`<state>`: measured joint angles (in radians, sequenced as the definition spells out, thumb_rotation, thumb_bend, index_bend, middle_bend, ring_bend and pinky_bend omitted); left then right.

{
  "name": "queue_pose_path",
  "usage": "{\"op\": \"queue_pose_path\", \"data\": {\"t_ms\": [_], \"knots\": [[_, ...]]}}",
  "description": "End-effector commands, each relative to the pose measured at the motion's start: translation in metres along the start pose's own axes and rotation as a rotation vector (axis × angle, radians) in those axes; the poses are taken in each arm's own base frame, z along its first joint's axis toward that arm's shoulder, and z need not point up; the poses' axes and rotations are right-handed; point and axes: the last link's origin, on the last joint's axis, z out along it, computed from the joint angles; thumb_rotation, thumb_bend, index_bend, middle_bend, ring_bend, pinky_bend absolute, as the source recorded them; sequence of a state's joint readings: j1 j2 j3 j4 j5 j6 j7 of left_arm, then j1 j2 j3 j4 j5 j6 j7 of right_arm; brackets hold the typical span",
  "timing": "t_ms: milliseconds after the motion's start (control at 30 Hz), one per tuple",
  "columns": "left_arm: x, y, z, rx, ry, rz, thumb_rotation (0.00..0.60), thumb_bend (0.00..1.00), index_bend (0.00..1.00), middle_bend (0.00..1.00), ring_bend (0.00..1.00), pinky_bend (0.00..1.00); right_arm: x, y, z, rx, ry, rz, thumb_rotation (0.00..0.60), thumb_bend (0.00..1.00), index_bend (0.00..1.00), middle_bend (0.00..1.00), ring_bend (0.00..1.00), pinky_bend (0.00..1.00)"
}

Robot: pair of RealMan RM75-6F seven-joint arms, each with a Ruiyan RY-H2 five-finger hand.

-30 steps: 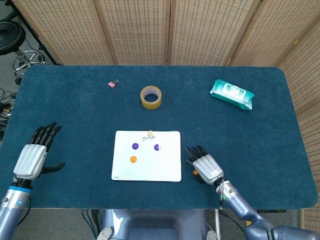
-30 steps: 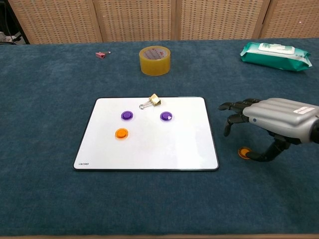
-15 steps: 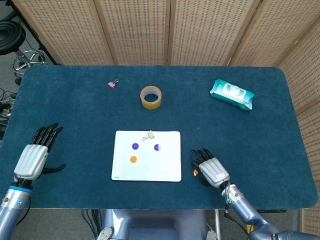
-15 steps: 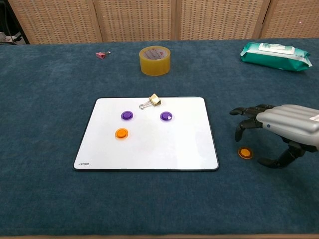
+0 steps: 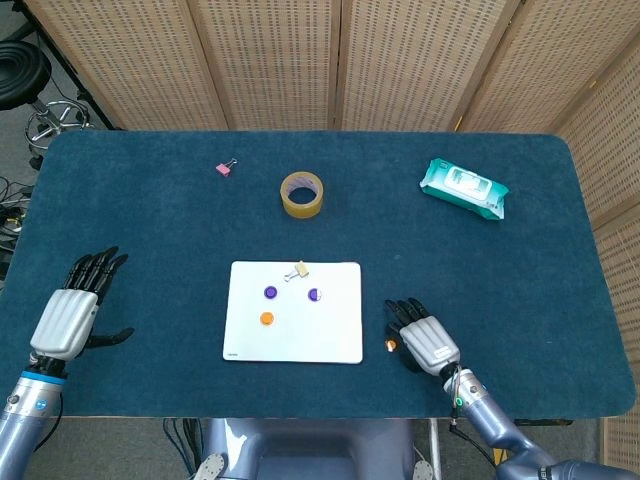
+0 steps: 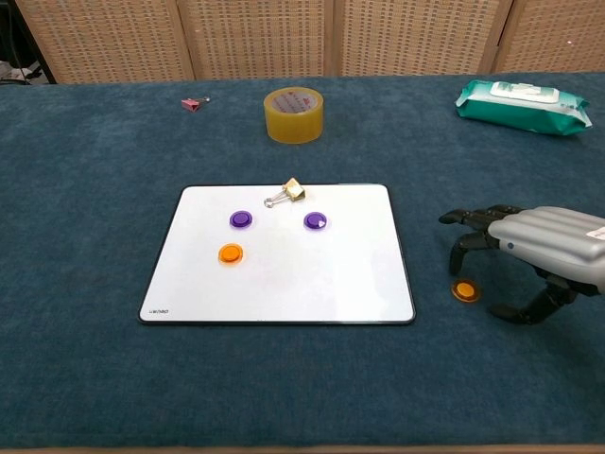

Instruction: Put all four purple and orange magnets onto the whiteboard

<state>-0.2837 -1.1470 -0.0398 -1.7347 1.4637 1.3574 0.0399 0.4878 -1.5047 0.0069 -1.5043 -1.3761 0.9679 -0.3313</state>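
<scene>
Head view showing dark blue felt table, woven screen panels standing behind, black stool sitting far left. Left hand held up at left edge, fingers spread, holding nothing. Pink clip lying top left. One whiteboard lying centre, carrying two purple magnets, one orange magnet, one gold clip. One tape roll sitting beyond it. Second orange magnet lying on felt right of board. Right hand low beside it, fingers apart, gripping nothing. One wipes pack lying far right.
</scene>
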Motion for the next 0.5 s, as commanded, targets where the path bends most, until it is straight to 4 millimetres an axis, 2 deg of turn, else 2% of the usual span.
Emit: {"op": "queue_pose_path", "data": {"t_ms": [33, 500], "knots": [[-0.0004, 0.0001, 0.0003, 0.000, 0.000, 0.002, 0.600, 0.04, 0.07, 0.00, 0.00, 0.00, -0.0004, 0.0000, -0.0002, 0.003, 0.005, 0.003, 0.600, 0.39, 0.33, 0.00, 0.00, 0.00], [-0.0028, -0.0002, 0.0010, 0.003, -0.011, 0.002, 0.600, 0.04, 0.09, 0.00, 0.00, 0.00, -0.0074, -0.0037, 0.0031, 0.007, 0.003, 0.027, 0.600, 0.39, 0.39, 0.00, 0.00, 0.00]]}}
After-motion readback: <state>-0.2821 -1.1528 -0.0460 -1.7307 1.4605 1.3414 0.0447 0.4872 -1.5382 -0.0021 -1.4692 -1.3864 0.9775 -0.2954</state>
